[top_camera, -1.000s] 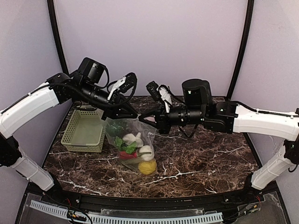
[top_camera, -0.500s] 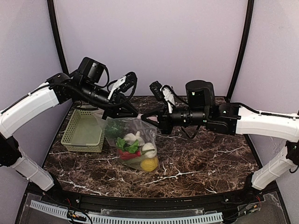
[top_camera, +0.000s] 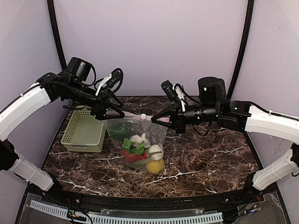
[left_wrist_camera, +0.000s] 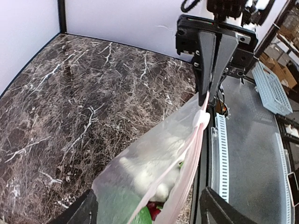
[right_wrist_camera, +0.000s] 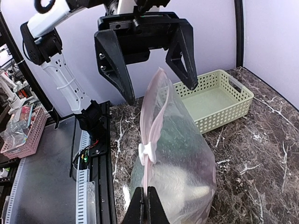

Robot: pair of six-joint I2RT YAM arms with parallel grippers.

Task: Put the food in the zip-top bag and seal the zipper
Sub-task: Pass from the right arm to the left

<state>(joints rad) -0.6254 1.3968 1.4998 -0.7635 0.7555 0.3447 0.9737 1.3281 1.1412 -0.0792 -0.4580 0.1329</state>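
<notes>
The zip-top bag (top_camera: 155, 135) hangs over the middle of the table (top_camera: 210, 158), a bit to the left, with the food inside it. The yellow lemon (top_camera: 154, 166) sits at the bottom of the bag. Above it lie the red chili peppers (top_camera: 132, 157), the green leafy vegetable (top_camera: 133, 147) and a white piece (top_camera: 156, 151). I cannot tell if the bag's bottom touches the table. The zipper (top_camera: 132, 116) runs along the top of the bag from left to right. A small white slider (top_camera: 143, 116) sits on it, nearer the right end.

The right gripper (left_wrist_camera: 209, 94) is clenched on the right end of the zipper and holds the bag up. The left gripper (right_wrist_camera: 160, 94) is spread wide. Its two fingers stand on either side of the bag's top left corner and do not squeeze it.

Just left of the bag, the pale green basket (top_camera: 70, 135) sits at the left edge of the table. It is the closest thing to the bag. Both arms reach in above the far half of the table. A wide stretch of marble top shows to the right of the bag and on its near side. Pale walls (top_camera: 149, 46) close off the far side and both other sides. A black rail (top_camera: 149, 198) runs along the near edge.
</notes>
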